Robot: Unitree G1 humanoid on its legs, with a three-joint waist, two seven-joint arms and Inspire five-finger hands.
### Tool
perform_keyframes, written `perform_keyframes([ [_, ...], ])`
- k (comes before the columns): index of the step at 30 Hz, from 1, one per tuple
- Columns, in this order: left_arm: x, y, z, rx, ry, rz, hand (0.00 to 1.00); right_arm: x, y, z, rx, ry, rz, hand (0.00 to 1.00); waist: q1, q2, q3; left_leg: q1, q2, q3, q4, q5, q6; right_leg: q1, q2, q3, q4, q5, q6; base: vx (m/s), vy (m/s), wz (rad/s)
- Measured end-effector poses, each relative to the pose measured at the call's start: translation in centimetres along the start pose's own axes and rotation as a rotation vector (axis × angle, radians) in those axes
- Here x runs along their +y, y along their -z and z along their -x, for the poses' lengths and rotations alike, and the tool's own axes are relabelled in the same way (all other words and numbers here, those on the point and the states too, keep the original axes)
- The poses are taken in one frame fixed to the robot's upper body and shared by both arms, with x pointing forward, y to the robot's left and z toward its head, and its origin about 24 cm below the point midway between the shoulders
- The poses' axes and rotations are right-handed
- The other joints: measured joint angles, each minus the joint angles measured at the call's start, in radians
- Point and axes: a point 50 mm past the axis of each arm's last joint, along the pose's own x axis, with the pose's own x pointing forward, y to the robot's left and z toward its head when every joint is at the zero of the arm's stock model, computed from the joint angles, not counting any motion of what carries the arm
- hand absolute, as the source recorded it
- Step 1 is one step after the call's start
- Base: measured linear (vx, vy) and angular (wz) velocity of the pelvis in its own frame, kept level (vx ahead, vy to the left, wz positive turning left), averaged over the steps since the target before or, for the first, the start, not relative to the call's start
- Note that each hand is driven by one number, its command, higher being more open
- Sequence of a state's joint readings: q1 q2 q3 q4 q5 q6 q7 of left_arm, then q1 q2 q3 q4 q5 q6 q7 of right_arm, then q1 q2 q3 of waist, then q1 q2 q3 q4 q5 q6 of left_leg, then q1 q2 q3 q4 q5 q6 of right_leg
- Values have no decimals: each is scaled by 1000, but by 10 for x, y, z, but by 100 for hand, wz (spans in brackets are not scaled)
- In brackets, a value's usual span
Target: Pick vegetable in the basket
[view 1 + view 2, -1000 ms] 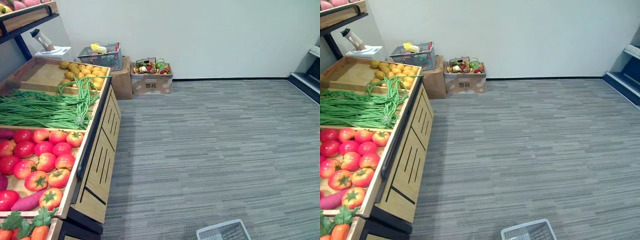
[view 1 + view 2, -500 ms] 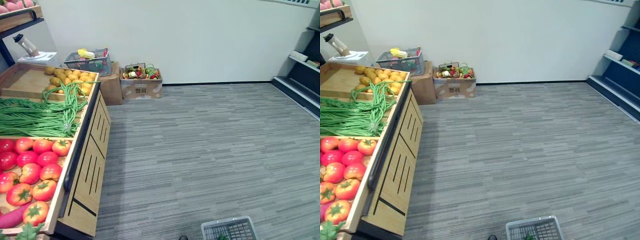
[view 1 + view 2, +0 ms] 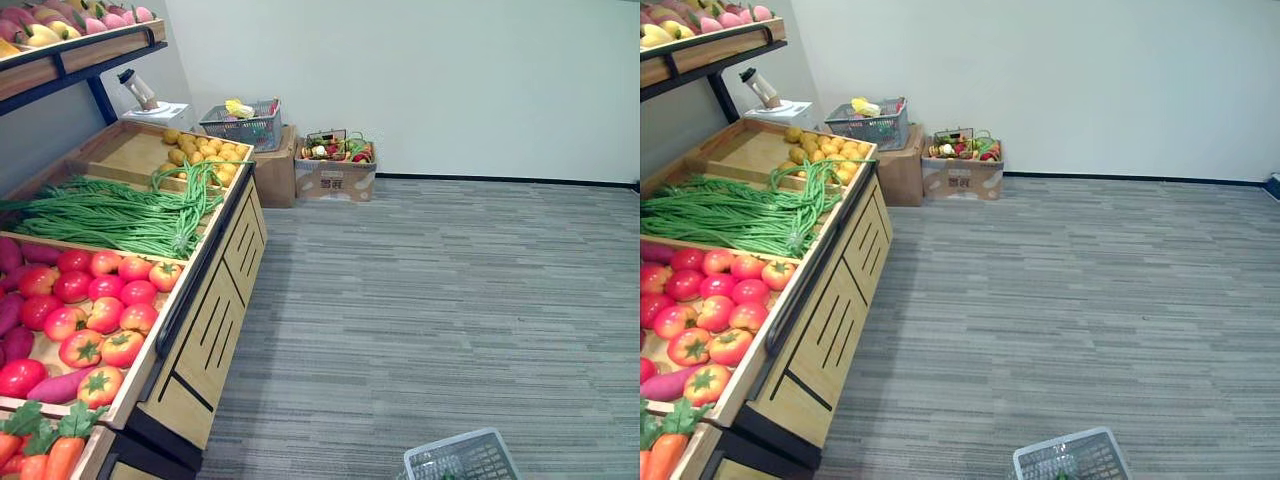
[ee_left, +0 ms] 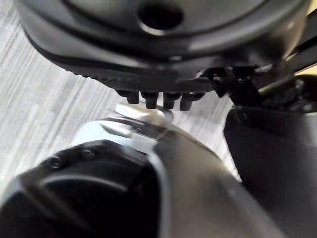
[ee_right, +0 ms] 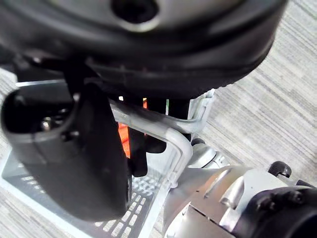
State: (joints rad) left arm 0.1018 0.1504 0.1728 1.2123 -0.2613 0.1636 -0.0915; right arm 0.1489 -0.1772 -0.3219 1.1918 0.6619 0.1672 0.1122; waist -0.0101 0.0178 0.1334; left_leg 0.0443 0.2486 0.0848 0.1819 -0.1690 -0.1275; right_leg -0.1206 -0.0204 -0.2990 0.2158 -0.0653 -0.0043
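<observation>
Grey carpet (image 3: 450,300), wooden produce stand (image 3: 215,330), basket (image 3: 470,462)

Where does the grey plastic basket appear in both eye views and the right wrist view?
Left eye view: basket at the bottom edge, right of centre.
Right eye view: bottom edge, right of centre.
Right wrist view: below the right robot hand, which grips its handle.
Shared landmark: the striped grey carpet beneath it.
</observation>
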Motion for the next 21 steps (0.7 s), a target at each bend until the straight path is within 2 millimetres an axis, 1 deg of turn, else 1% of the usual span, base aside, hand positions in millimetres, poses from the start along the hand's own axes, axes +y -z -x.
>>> perform_keyframes([
  [1,1,1,0,4,-2,-12,100,-3,1,1,7,7,-6,0,-1,4,-3,0,-4,1,-4,5,-8,4,-2,3,-13,5,5,9,56,1],
  [2,0,0,0,3,-1,-22,100,-4,2,1,7,8,-9,0,-2,-1,-6,0,-8,0,-10,10,-12,5,-5,5,-20,9,8,24,62,7],
  [3,-1,-1,0,0,3,-37,100,-4,2,1,9,10,-9,0,-4,6,-6,1,-23,-1,-33,22,-17,7,-11,14,-38,21,16,35,72,11],
  [4,-2,-2,0,-3,8,-47,100,-6,0,1,4,14,-8,0,-5,12,-3,5,-36,-2,-55,35,-12,7,-14,26,-49,31,24,41,84,16],
  [5,-5,-3,-1,-3,15,-71,100,-8,-3,2,-1,20,-7,0,-7,17,1,6,-57,-2,-72,45,3,6,-23,40,-60,43,36,56,115,13],
  [6,-7,-3,-1,1,24,-81,100,-10,-5,2,-7,26,-12,0,-7,23,3,6,-72,-3,-74,43,10,10,-31,55,-70,61,41,60,105,10],
  [8,-11,0,-1,13,45,-79,100,-12,-4,3,-7,30,-19,0,-9,27,3,15,-88,-3,-78,40,16,30,-43,60,-98,84,47,72,128,4],
  [9,-10,1,-1,20,45,-79,100,-12,-2,3,-7,31,-28,0,-9,27,2,22,-94,-1,-90,41,18,38,-46,63,-114,96,45,102,151,-3],
  [11,-9,2,-1,29,41,-81,100,-12,-1,3,-8,30,-51,0,-8,27,-10,25,-103,8,-111,47,26,41,-50,71,-148,114,51,95,106,-9],
  [16,-6,1,-1,29,31,-94,100,-12,11,2,12,38,-85,0,-9,14,-9,42,-113,16,-138,49,29,75,-48,76,-229,150,58,83,52,-5],
  [17,-2,-1,0,25,20,-89,100,-11,17,1,24,41,-68,0,-3,-10,-13,56,-117,21,-144,46,29,120,-39,82,-312,189,61,71,76,-10],
  [18,-1,-1,0,26,19,-90,100,-11,17,2,26,43,-68,0,-2,-11,-14,59,-115,21,-142,43,28,125,-38,82,-313,189,61,28,55,-8],
  [19,1,-1,0,26,12,-91,100,-9,18,1,35,38,-30,0,-1,-26,-13,58,-116,31,-128,24,31,121,-39,94,-318,194,63,0,0,0],
  [21,2,-2,0,26,11,-91,100,-9,18,1,35,38,-30,0,-1,-28,-12,58,-116,31,-129,24,31,121,-39,94,-317,194,63,0,0,0],
])
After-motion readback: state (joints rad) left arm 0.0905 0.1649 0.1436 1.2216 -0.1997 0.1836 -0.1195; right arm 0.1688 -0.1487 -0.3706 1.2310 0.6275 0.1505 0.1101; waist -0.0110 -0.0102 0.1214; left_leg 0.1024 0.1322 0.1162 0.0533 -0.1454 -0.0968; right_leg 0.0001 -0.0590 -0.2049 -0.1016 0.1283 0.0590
